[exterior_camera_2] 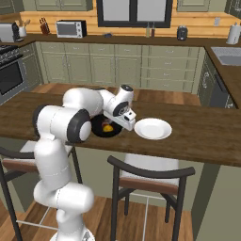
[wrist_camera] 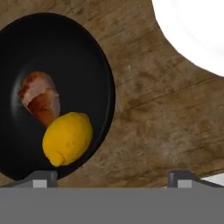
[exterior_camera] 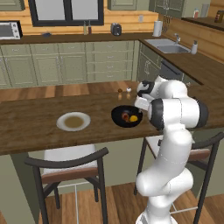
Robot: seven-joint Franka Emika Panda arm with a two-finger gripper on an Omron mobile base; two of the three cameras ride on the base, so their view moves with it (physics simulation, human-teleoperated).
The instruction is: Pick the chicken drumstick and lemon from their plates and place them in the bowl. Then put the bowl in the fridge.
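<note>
Two foods already lie together in the bowl [wrist_camera: 52, 94], so the first half of our task looks done: the drumstick [wrist_camera: 39, 97] sits near the middle and the lemon [wrist_camera: 67, 138] touches it at about 5 o'clock in the hand view, low against the wall. Our claw [wrist_camera: 111, 177] hangs above the bench [wrist_camera: 148, 118] with its jaws spread as wide as they go and nothing between them; one tip stands over the bowl's near rim, the other over bare wood. We judge that this wide, empty stance suits what is left to do, namely taking the bowl by its rim. The white plate [exterior_camera_2: 152, 128] lies just beside the bowl, at 3 o'clock of it in the right base view, and carries nothing. The other plate [exterior_camera: 73, 121], tan in the centre, lies well apart at 9 o'clock of the bowl in the left base view, also bare. Both plates being empty fits the food having gone into the bowl. The bowl rests flat near the bench's near edge, within easy reach of our arm, above the gap between the two chairs. A rim grip must be firm and level, we think, or the lemon may roll out on the way to the fridge.
</note>
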